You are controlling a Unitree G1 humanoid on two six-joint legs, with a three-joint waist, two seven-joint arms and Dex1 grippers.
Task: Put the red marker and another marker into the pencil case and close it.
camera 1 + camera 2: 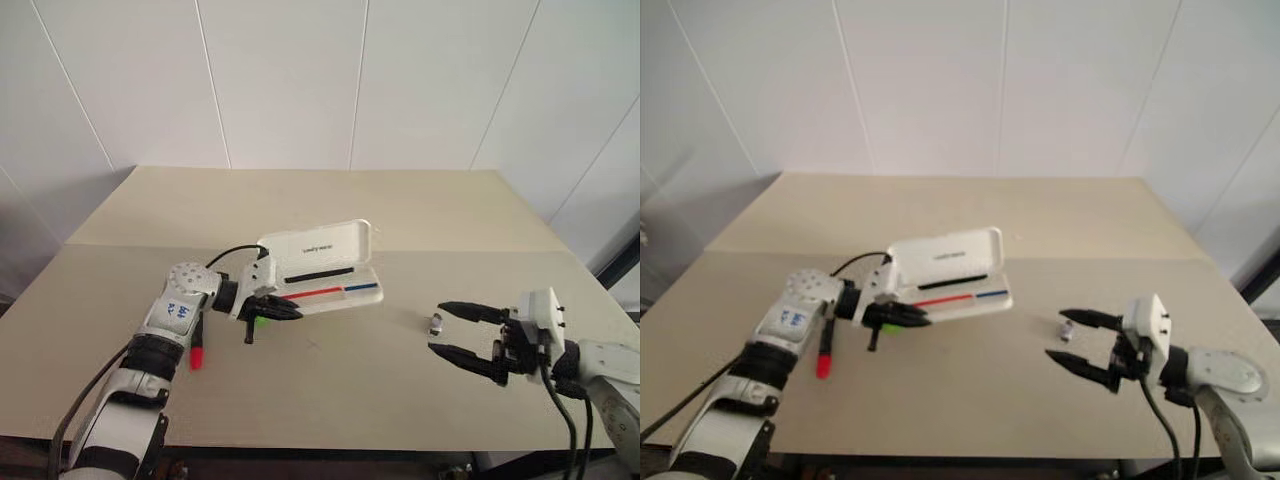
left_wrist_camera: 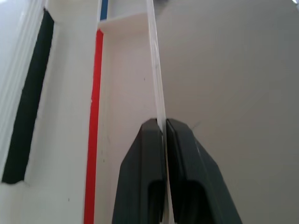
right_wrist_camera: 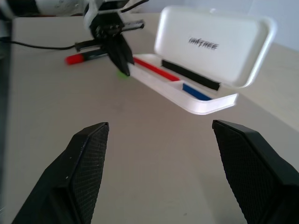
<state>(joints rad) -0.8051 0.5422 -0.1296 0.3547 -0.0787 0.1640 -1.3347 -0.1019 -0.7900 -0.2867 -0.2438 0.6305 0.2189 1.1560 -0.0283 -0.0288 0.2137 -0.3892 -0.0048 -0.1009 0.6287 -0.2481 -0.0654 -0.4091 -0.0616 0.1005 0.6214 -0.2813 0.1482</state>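
Here: left pincer [image 1: 285,309] pinches thin white plastic pencil case [image 1: 330,270] wall.

A: What's hidden near the left gripper [image 1: 285,310]?

B: Green marker [image 1: 259,321], mostly. Just a sliver of green pokes out at its 7 o'clock; the rest sits behind the fingers and the pencil case [image 1: 330,262] wall. Can't tell if it lies on the table or touches the case.

A: Red marker [image 1: 196,350]?

B: Cap end is clear, but the upper barrel runs under the left forearm.

A: That small thing by the right gripper [image 1: 468,332]?

B: Small grey object [image 1: 436,323] at approx 10 o'clock from it, too small to identify.

A: Wrist cams?

B: Left wrist: case cut off by pic edges. Right wrist: logo text blurred.
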